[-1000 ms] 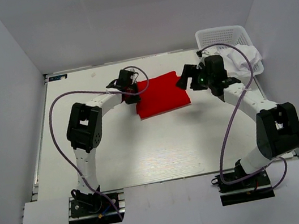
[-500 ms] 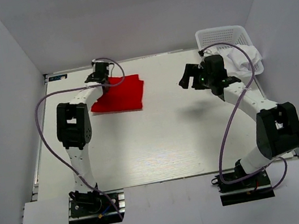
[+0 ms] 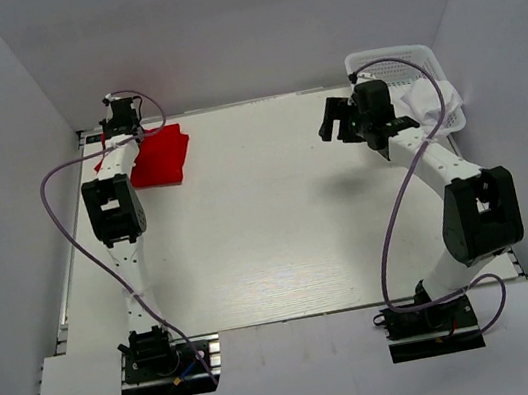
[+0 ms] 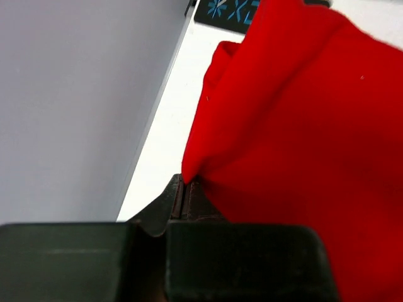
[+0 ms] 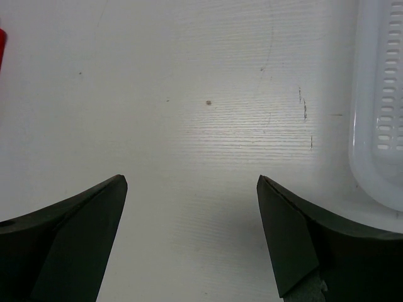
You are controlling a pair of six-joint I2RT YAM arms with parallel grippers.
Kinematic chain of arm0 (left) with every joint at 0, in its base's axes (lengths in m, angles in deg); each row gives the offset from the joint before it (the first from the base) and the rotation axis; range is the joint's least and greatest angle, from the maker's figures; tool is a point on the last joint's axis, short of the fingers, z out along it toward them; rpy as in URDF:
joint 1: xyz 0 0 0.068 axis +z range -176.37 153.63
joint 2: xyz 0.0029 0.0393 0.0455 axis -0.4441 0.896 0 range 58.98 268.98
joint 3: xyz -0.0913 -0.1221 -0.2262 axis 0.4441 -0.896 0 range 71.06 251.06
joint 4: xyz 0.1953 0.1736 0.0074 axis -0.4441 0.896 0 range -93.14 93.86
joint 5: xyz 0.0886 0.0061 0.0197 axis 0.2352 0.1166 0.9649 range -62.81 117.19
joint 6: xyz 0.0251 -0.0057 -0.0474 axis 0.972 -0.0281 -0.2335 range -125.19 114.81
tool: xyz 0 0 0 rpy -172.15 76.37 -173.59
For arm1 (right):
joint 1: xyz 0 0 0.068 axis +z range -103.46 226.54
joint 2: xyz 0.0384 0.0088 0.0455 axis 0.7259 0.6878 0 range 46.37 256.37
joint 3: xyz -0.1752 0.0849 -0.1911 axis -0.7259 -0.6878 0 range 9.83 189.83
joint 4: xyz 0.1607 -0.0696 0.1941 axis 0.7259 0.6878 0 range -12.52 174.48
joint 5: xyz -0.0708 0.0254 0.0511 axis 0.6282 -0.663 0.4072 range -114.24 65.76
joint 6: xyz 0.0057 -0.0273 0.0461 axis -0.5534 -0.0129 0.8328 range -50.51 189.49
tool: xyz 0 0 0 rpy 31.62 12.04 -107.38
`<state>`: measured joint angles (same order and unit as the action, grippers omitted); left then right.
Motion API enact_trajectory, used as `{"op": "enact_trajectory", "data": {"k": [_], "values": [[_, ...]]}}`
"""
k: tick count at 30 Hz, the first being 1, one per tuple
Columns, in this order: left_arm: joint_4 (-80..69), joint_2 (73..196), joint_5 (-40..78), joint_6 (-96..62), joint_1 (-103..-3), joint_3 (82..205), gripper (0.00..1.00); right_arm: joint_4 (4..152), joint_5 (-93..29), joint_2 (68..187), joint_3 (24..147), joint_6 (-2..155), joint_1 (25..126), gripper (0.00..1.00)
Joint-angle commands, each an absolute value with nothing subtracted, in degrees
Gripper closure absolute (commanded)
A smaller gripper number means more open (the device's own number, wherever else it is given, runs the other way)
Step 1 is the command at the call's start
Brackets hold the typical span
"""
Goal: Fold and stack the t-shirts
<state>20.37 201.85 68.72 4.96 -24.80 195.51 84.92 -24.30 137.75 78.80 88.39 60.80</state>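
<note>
Across the whole scene spreads the white table (image 3: 279, 225), with the two arms reaching toward its far corners. At the far right corner stands the white mesh basket (image 3: 393, 56), and the white t-shirt (image 3: 433, 98) lies bunched in it, spilling over its near rim. At the far left corner lies the folded red t-shirt (image 3: 162, 160), close to the left wall. The left gripper (image 4: 184, 189) is clenched on an edge of the red cloth; the right gripper (image 5: 192, 182) hangs released, jaws wide, above bare table just left of the basket
</note>
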Motion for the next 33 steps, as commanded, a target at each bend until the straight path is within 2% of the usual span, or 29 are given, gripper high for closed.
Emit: {"op": "enact_trajectory", "data": {"k": [1,8,9,10,11,12,14,15,19,23,24,27,29,32,33], "values": [[19.6,200.4,69.5,7.2,-23.9,197.4,1.0,87.2,-21.9,139.8,83.8,87.2,60.4,0.1],[18.3,200.7,71.0,6.1,-21.6,199.5,1.0,88.4,-22.4,141.0,85.1,87.9,60.7,0.1],[19.6,201.2,72.6,6.1,-21.6,202.2,0.97,88.7,-22.6,140.8,84.9,88.0,60.7,0.1],[20.1,201.2,73.4,5.6,-21.1,203.0,0.78,88.7,-22.4,140.2,84.9,88.0,60.7,0.1],[20.9,201.2,73.4,5.6,-21.1,203.0,0.19,88.9,-22.5,139.8,84.8,88.1,60.7,0.1],[20.9,200.2,73.4,5.6,-21.1,202.1,0.07,88.6,-22.4,139.0,84.5,87.9,60.7,0.1],[20.3,196.5,73.4,5.0,-21.1,199.7,0.05,87.9,-23.0,137.3,83.6,88.1,60.8,0.1],[20.3,195.0,72.8,4.1,-21.6,197.0,0.0,87.8,-23.4,136.8,83.1,88.3,61.0,0.1],[25.6,187.9,69.9,-2.2,-22.8,193.0,0.0,86.9,-26.5,134.2,81.7,88.7,60.9,0.1],[34.4,179.3,52.0,-12.6,-22.9,188.8,0.0,84.1,-29.5,129.4,75.6,89.4,60.7,0.1],[33.8,177.0,42.1,-14.7,-22.9,183.8,0.0,82.9,-29.9,128.7,74.6,89.6,60.7,0.1],[27.7,166.9,25.6,-19.6,-24.0,169.3,0.0,81.8,-30.1,124.4,70.3,90.8,60.7,0.1],[24.0,161.7,19.5,-22.2,-25.3,160.9,0.0,81.8,-29.6,123.3,67.3,91.6,60.5,0.1],[14.2,148.7,7.8,-26.8,-28.6,137.8,0.0,81.3,-28.3,119.8,62.5,92.2,60.7,0.1],[6.5,145.1,5.6,-27.5,-29.6,132.9,0.0,80.6,-28.2,116.8,61.1,92.3,60.7,0.1]]}}
